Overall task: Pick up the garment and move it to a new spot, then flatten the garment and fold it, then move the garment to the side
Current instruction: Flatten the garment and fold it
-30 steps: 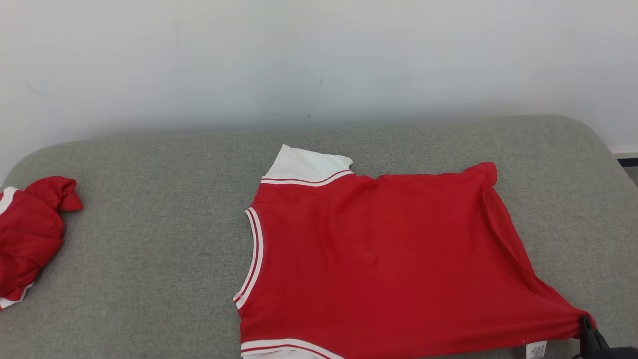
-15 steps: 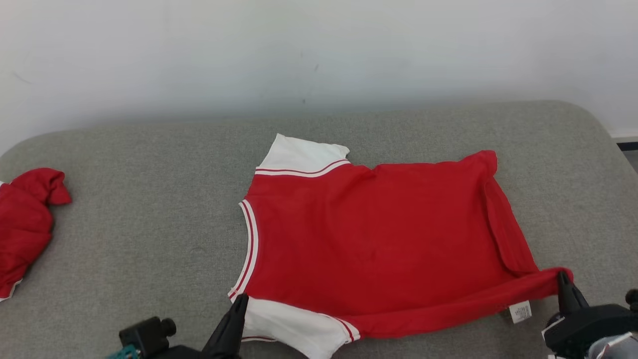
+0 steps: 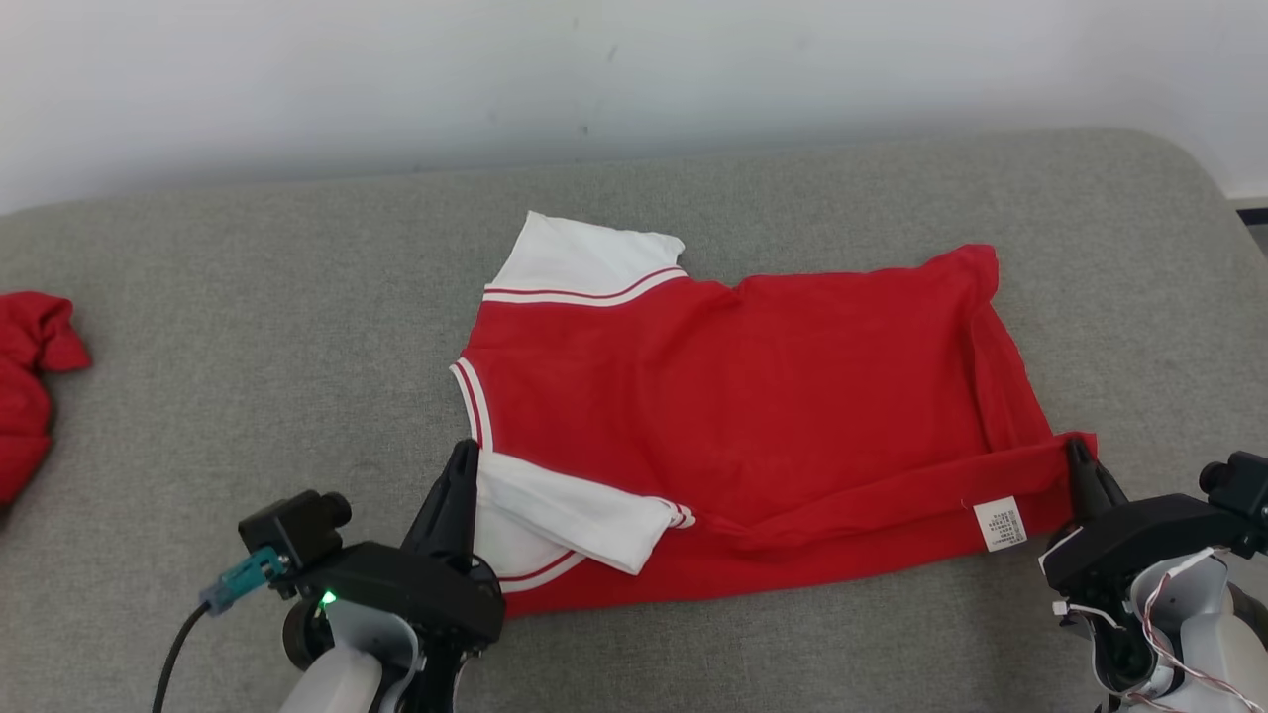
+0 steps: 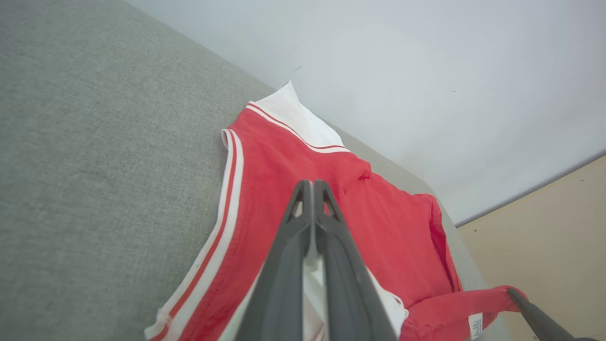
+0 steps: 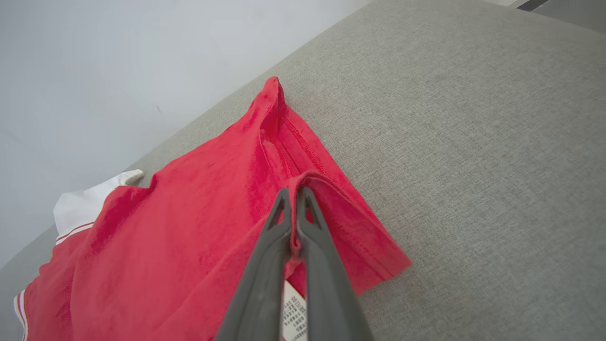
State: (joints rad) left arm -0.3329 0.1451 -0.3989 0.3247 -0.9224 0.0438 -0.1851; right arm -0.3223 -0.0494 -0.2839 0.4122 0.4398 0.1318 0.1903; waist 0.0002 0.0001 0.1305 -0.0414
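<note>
Loosely folded red garment (image 3: 753,376) covers nubby grey cushion (image 3: 248,297).

Head cam high, facing down, wrist cams close, sharing garment (image 3: 743,396)

grey cushion (image 3: 248,297) | white wall (image 3: 297,79) | second red cloth (image 3: 22,396), far left

Bright, even, diffuse light; soft faint shadows; sharp focus; wrist views bowed at edges
</note>
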